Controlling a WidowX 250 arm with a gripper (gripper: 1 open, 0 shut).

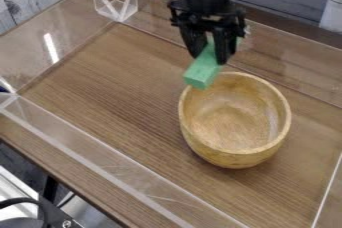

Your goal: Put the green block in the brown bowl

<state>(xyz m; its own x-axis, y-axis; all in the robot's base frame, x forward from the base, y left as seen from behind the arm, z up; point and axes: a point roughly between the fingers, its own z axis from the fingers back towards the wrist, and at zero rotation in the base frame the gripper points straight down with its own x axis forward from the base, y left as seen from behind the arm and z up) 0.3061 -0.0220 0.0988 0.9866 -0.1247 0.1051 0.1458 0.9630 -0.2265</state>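
My black gripper (209, 48) points down from the top of the view, shut on the upper end of the green block (203, 70). The bright green bar hangs tilted, its lower end just over the back-left rim of the brown bowl (237, 119). The bowl is a round tan wooden dish with thick walls, standing on the wooden table at centre right. Nothing lies inside it. The block's top part is hidden between the fingers.
A clear acrylic wall (80, 142) runs around the wooden tabletop (94, 82). A small clear bracket (118, 2) stands at the back left corner. Pale plank wall behind.
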